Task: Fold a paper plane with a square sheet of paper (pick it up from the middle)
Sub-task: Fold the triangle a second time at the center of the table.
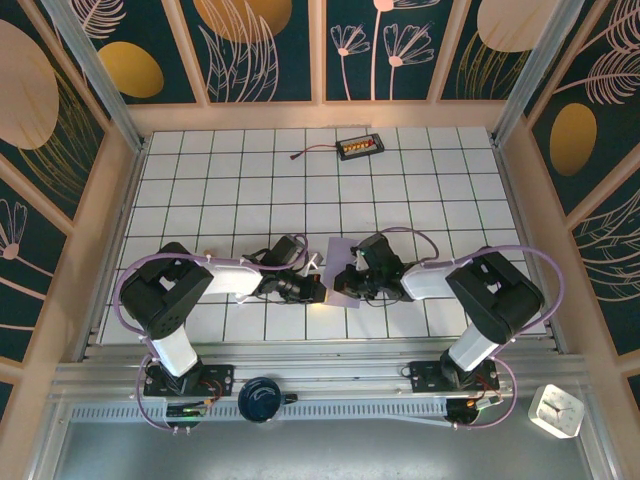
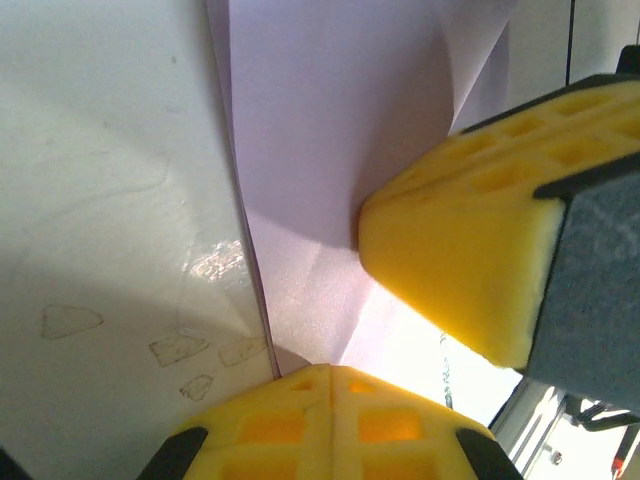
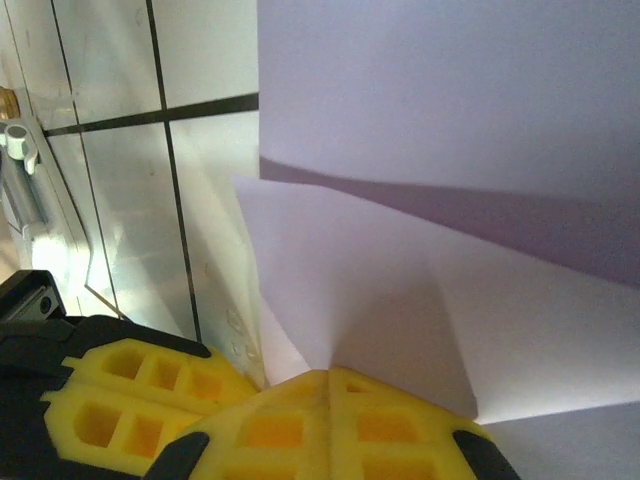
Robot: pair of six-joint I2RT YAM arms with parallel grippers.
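Near the middle of the white tiled table [image 1: 250,180], a partly folded square sheet of pale lavender paper [image 1: 338,252] is pinched between two arms. The left gripper [image 1: 312,290] has its yellow fingers pressed together on the sheet's left edge. The right gripper [image 1: 347,280] is clamped where several creases meet. The sheet lies directly between them, its long axis apparently running near to far, and neither arm is nearer. No brand or writing can be read.
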